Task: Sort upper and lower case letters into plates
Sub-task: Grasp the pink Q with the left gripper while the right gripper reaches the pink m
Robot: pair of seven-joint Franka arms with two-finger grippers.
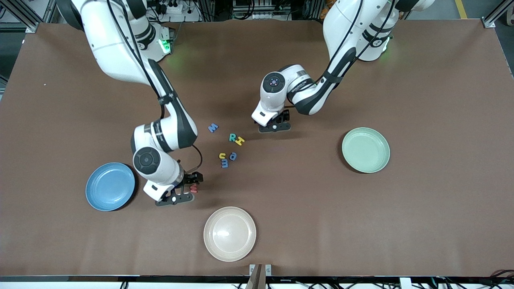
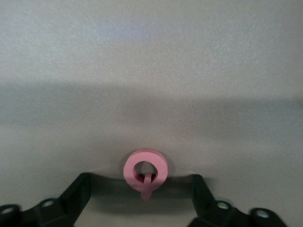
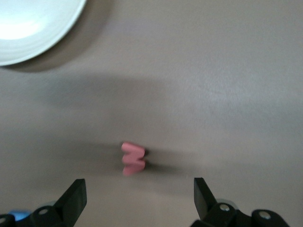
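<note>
**A:** Start at the hands. What is the left hand doing?

**B:** It is low over the surface, toward the middle, fingers spread wide. In the left wrist view a pink ring-shaped letter lies flat between the two black fingers, and neither finger touches it. Nothing is gripped.

**A:** And the right hand?

**B:** Also low and spread wide, between the sky blue plate and the cream plate. A red W lies below its open fingers; in the right wrist view that letter rests on the surface, apart from both fingertips.

**A:** Where are the other letters?

**B:** Loose on the surface between the two hands. A blue M is farthest from the front camera. A teal R and a yellow H lie touching, just beside each other. Nearer the front camera are a small yellow letter, a small blue round letter beside it, and a blue m just below them.

**A:** The plates?

**B:** The sky blue plate sits toward the right arm's end, the mint green plate toward the left arm's end, well apart. Neither holds a letter. The cream plate is nearest the front camera, also bare.
</note>
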